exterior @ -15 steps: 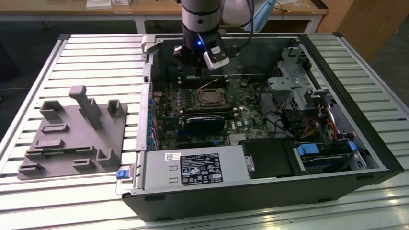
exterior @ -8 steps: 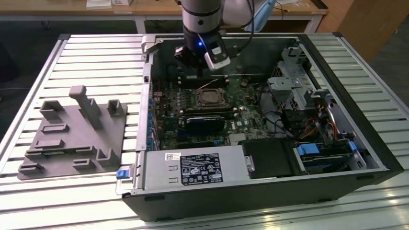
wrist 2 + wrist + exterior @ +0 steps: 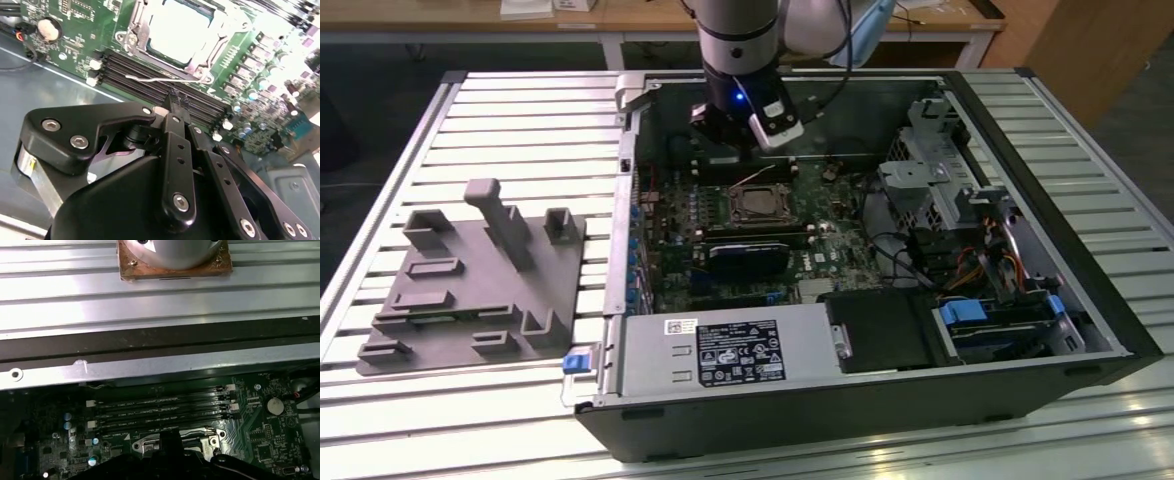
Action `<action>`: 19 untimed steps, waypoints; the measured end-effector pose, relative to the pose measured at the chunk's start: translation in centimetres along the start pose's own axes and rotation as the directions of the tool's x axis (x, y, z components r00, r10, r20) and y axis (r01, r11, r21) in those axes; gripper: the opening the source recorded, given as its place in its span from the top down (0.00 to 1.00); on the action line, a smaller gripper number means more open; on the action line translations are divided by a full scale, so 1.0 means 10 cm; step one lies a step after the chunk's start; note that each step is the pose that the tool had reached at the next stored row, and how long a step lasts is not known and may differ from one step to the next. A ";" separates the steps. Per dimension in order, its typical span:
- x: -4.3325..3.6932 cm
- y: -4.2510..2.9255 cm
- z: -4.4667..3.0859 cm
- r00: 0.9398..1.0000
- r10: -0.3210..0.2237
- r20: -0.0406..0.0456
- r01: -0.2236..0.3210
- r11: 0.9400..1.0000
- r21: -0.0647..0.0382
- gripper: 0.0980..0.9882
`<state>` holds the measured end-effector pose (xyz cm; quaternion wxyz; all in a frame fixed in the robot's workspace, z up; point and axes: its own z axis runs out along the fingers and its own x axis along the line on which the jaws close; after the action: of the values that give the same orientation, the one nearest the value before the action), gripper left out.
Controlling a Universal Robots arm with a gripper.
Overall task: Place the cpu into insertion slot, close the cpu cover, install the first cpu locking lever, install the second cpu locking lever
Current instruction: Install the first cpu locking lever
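The insertion slot [image 3: 754, 203] sits in the green board inside the open computer case. In the second wrist view the cpu [image 3: 177, 30] lies in it, its pale metal face showing through the window of the cpu cover [image 3: 220, 47], which lies flat over it. A thin wire locking lever [image 3: 150, 78] stretches along the socket's edge beside the memory slots [image 3: 145, 65]. My gripper [image 3: 172, 98] hovers with its black fingers drawn together, the tips right at that lever. In the exterior view the gripper [image 3: 742, 165] hangs over the socket's far edge.
A black card [image 3: 747, 255] lies just in front of the socket. Drive cages and cables [image 3: 934, 185] fill the exterior view's right of the case, and a power supply [image 3: 720, 350] sits at the front. A grey fixture block [image 3: 467, 280] rests on the slatted table.
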<state>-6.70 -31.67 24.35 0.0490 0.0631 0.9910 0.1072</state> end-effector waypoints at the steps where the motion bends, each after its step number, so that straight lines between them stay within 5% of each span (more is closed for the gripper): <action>1: 0.001 -0.002 0.007 1.000 -0.001 0.006 0.001 1.000 -0.001 0.99; 4: 0.002 -0.007 0.030 1.000 -0.005 0.021 0.005 1.000 0.001 0.99; 9: 0.004 -0.012 0.053 0.999 -0.010 0.045 0.009 1.000 0.030 0.99; 19: -0.033 -0.010 0.121 0.999 0.003 0.054 -0.006 0.999 0.041 0.99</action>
<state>-6.25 -31.57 23.18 0.0741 0.0691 0.9912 0.0854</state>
